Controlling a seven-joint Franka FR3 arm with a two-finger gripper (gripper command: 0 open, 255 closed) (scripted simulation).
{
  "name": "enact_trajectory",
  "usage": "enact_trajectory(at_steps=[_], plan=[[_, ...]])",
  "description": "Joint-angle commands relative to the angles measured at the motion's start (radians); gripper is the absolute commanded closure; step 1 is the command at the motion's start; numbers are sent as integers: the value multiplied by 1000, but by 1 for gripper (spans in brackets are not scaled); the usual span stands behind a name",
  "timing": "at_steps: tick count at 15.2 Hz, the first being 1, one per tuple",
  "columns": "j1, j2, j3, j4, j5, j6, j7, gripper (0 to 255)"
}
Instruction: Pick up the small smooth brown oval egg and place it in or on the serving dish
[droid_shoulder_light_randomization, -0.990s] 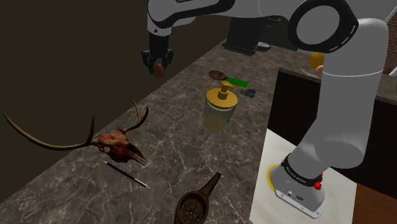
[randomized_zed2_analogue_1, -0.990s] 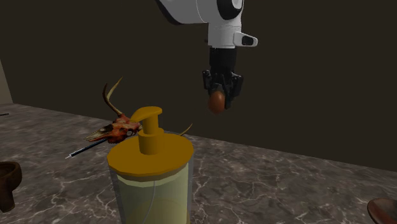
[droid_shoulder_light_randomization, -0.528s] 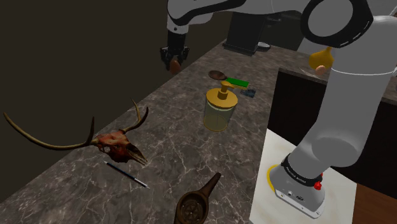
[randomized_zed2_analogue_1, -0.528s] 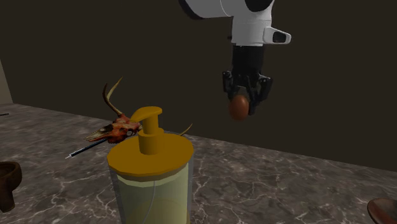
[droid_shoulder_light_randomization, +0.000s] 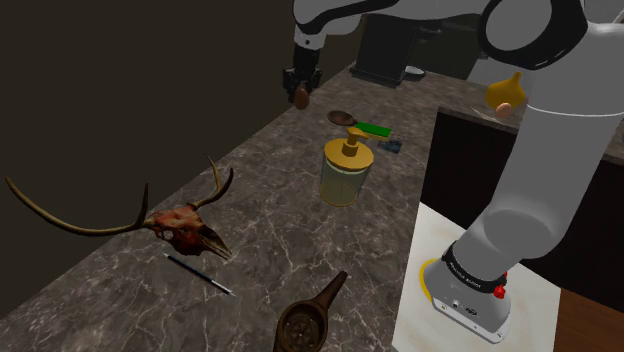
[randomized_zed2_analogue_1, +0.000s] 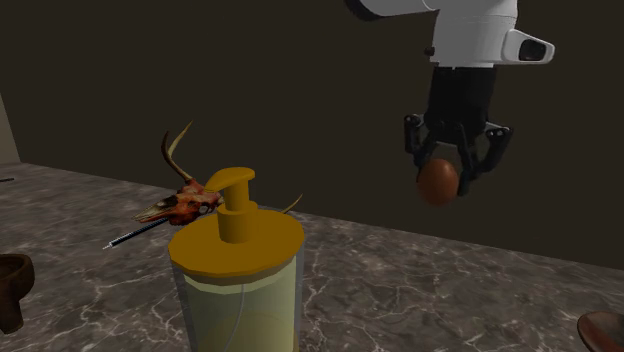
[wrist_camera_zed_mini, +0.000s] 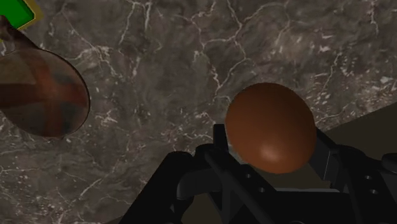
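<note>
You have no text you can read here; the small light lettering on the arm's base ring (droid_shoulder_light_randomization: 469, 279) is too fine to make out.

Egg (randomized_zed2_analogue_1: 438, 183) hangs over counter (droid_shoulder_light_randomization: 270, 220), apparently near dish (droid_shoulder_light_randomization: 342, 118).

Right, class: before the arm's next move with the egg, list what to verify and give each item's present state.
1. Egg clasped in the gripper: ok.
2. Egg lifted off the countertop: ok.
3. Serving dish holds nothing: ok.
4. Egg over the serving dish: not ok; the dish lies off to one side of the gripper.
5. Soap dispenser clear of the path to the dish: likely ok.
</note>
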Motion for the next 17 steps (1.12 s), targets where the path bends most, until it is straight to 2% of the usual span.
enact_trajectory(at_steps=[1,9,17], plan=[[-31,-8,-14,-7,7,-4,-49,255],[-146,19,-69,37,32,-35,-222,255],[-267,109,-118,175,58,-99,-389,255]])
